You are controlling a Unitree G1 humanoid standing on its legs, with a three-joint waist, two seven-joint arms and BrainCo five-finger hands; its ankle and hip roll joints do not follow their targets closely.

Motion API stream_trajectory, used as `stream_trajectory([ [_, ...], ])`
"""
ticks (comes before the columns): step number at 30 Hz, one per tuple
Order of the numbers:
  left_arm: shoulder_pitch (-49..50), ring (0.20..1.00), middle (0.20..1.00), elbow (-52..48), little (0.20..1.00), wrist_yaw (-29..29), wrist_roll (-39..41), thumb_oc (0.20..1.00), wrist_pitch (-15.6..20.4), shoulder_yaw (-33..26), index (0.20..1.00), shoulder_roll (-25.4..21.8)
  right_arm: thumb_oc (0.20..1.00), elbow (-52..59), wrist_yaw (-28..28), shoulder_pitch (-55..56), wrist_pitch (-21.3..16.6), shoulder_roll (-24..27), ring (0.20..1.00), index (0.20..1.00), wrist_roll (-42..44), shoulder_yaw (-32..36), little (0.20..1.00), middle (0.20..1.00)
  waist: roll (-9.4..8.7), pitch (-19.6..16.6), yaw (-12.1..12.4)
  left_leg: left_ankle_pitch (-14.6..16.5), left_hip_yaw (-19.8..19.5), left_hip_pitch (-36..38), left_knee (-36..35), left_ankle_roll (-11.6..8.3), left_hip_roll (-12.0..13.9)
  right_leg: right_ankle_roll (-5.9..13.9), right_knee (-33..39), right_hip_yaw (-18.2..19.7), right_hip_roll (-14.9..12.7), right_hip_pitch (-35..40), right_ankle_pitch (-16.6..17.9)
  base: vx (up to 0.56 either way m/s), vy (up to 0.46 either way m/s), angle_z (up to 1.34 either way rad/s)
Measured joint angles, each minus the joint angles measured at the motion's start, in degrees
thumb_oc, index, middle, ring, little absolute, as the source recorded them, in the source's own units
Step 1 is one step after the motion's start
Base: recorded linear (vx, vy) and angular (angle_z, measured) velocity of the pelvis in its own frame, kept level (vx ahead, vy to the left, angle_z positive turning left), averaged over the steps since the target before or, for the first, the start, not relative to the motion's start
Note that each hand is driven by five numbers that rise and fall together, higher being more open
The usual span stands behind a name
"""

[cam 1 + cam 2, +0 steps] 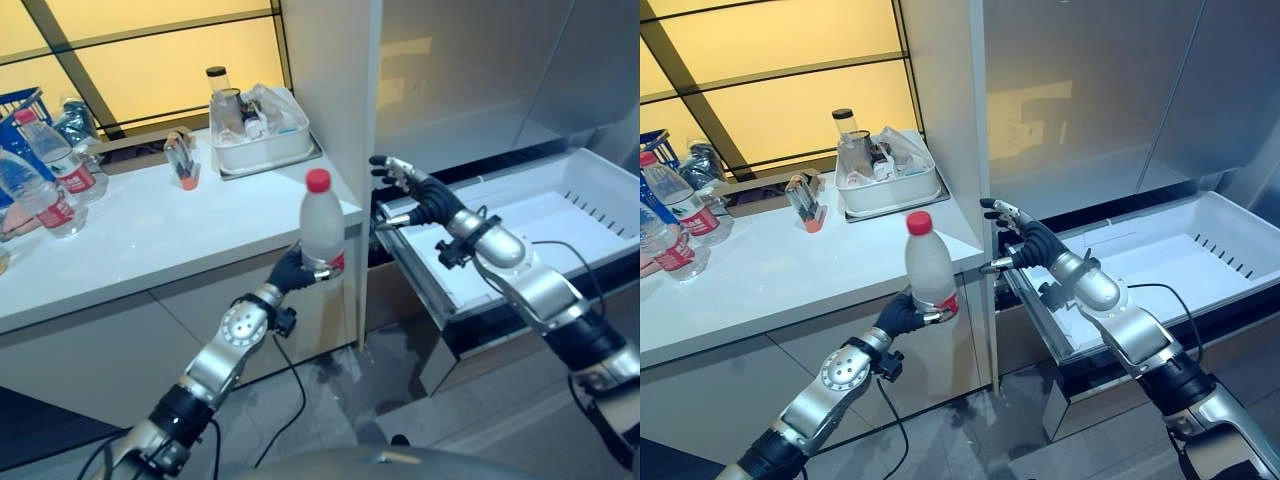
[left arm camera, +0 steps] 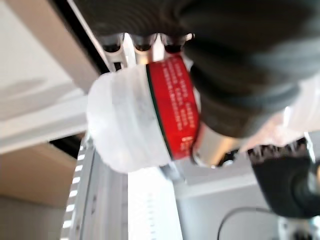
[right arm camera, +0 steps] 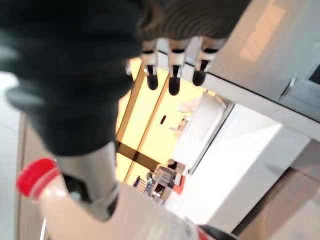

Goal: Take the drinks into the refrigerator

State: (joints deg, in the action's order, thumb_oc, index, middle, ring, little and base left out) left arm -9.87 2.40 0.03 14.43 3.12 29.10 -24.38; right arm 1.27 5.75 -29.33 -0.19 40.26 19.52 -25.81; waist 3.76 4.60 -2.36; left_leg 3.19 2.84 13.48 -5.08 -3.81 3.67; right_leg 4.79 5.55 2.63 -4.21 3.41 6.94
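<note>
my left hand (image 1: 292, 270) grips a water bottle (image 1: 322, 232) w/ red cap, fingers curled round its lower part by the red label, holding it upright off the counter's (image 1: 150, 240) corner so it can swing toward the fridge. my right hand (image 1: 1025, 245) hovers at the back left corner of the pulled-out white drawer (image 1: 1200, 215), fingers loosely spread, holding nothing, prob. moving in to take the bottle from my left. more bottles (image 1: 45, 175) wait at the counter's far left. a white tray (image 1: 262, 148) of jars sits near the fridge wall, beneath a yellow-lit window. grey tile floor below.
</note>
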Motion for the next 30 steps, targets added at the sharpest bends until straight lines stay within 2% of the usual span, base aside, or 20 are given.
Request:
stream_trajectory([
  [6, -5.13, 0.200, 0.200, 6.91, 0.200, 2.58, 0.19, 0.200, -0.68, 1.99, 0.200, 2.99, 1.000, -10.08, -2.93, -7.14, 1.61, -5.77, 1.000, 1.000, -4.45, -3.28, 1.000, 1.000, -0.32, -0.19, 0.13, -0.01, 0.04, 0.04, 0.02, 0.00, -0.04, 0.01, -0.27, 0.03, 0.01, -0.04, 0.17, 0.00, 0.000, 0.00],
  [16, -6.33, 0.200, 0.200, 9.82, 0.200, 6.22, 0.14, 0.200, -0.71, 1.77, 0.200, 3.09, 1.000, -12.72, -6.42, -7.77, 1.90, -10.50, 1.000, 1.000, -5.84, -3.67, 1.000, 1.000, -0.99, -0.98, 0.25, -0.02, 0.03, 0.64, 0.01, -0.01, -0.05, -0.03, -0.28, 0.02, 0.00, 0.30, 0.21, 0.00, 0.000, 0.00],
  [21, -8.01, 0.200, 0.200, 12.65, 0.200, 7.49, -0.13, 0.200, -0.72, 1.73, 0.200, 3.14, 1.000, -11.73, -5.83, -7.76, 1.84, -11.06, 1.000, 1.000, -1.87, -4.29, 1.000, 1.000, -1.53, -1.51, 0.27, -0.06, 0.02, 0.43, 0.01, -0.04, -0.04, -0.02, -0.27, 0.03, -0.04, 0.33, 0.23, 0.00, 0.000, 0.00],
  [25, -8.99, 0.200, 0.200, 12.91, 0.200, 7.69, -0.44, 0.200, -0.72, 1.69, 0.200, 3.06, 1.000, -5.31, -4.61, -7.77, 1.37, -10.17, 1.000, 1.000, 2.78, -4.31, 1.000, 1.000, -1.48, -1.56, 0.13, -0.05, -0.01, 0.17, 0.02, -0.04, 0.04, -0.02, -0.28, -0.02, 0.03, 0.19, 0.23, 0.00, 0.000, 0.00],
  [30, -9.40, 0.200, 0.200, 12.96, 0.200, 7.88, -2.46, 0.200, -0.72, -0.38, 0.200, 2.47, 1.000, 1.25, -2.90, -7.77, 0.35, -3.94, 1.000, 1.000, 7.19, -3.86, 1.000, 1.000, -1.46, -1.57, 0.19, -0.05, -0.05, 0.17, 0.01, -0.04, 0.04, -0.01, -0.28, -0.10, 0.00, 0.28, 0.23, 0.00, 0.000, 0.00],
])
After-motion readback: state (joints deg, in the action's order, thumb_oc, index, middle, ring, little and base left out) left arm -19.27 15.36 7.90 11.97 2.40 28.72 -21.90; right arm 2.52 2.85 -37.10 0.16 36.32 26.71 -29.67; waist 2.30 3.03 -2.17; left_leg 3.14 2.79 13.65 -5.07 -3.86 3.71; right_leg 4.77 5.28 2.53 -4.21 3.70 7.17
